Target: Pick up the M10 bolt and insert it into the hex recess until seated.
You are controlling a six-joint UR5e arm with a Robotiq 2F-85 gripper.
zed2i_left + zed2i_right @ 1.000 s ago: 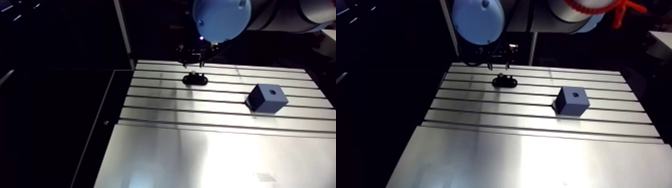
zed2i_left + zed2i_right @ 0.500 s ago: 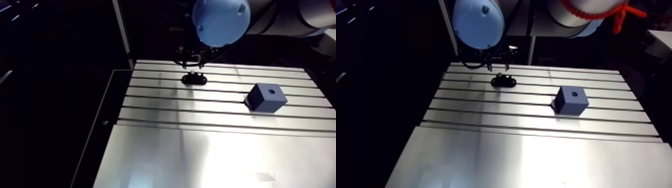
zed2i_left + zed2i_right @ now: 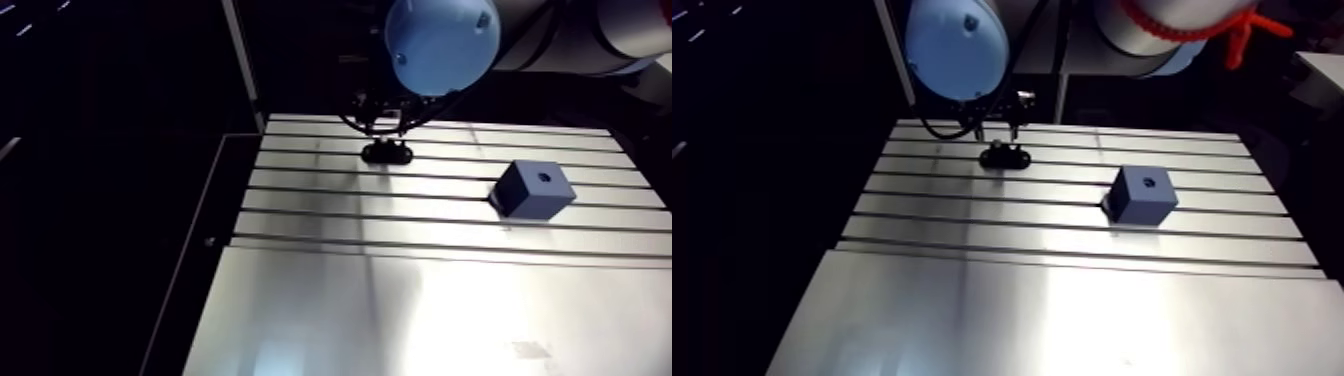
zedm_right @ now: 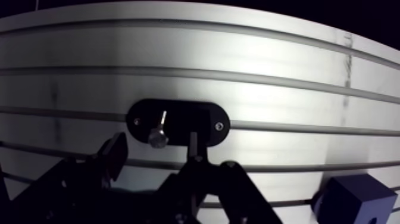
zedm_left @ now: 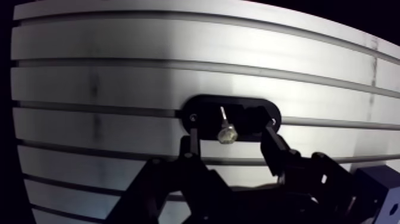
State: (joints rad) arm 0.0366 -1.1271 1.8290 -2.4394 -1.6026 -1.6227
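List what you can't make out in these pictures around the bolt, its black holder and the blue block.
- Bolt: in the arm view, too small and dark against the black holder to see.
- Hole atop the blue block: too small in the arm view to tell its shape; the wrist view's edge cuts the block off.
- Bolt's far end: wrist view, lost in the dark holder.
- Jaws: arm view, dark and tiny.

Just a brushed aluminium worktop (image 3: 972, 320) with long dark slots (image 3: 1072, 227) across its far half, a big bright glare (image 3: 470, 300) off the smooth near plate, a pale upright bar (image 3: 240, 60) at the far corner, and everything around it too dark to make out.
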